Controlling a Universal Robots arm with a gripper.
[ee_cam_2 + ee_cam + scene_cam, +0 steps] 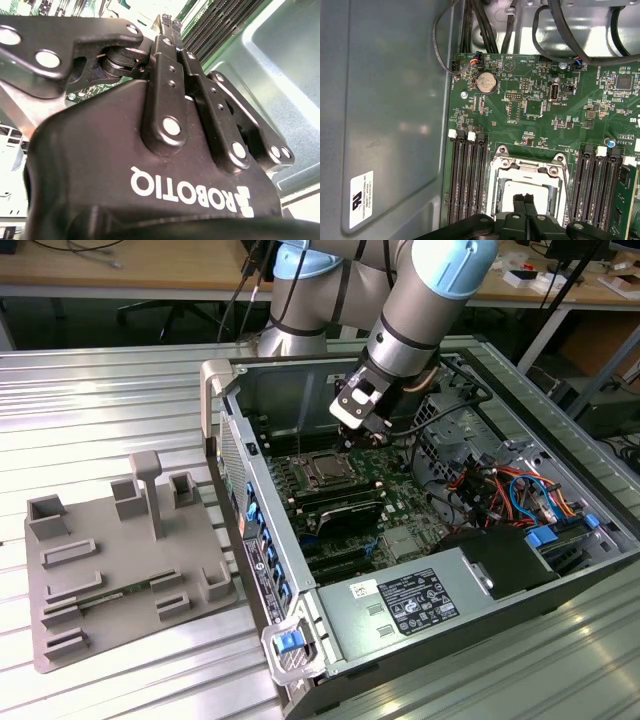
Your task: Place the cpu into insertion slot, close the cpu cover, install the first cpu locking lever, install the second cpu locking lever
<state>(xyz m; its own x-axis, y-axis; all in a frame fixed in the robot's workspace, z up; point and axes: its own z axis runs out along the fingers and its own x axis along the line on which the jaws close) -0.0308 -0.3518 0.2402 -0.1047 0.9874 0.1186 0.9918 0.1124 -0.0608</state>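
In the first wrist view the insertion slot [529, 161] sits in the green board between rows of black memory slots. The cpu cover [496, 186], a silvery frame, lies flat on it. The grey top of the cpu [543, 192] shows through its cut-out. My gripper [525, 201] hangs just over the socket's middle, fingers pressed together with nothing between them. In the second wrist view the gripper [171, 27] is likewise shut. In the exterior view the gripper [353, 430] hovers inside the open computer case, a little above and behind the cpu [326, 472].
Black memory slots [467, 180] flank the socket on both sides. Cable bundles [500, 485] fill the case at the exterior view's right, with a power supply [405, 605] in front. A grey fixture plate [120, 560] lies on the metal table at the left.
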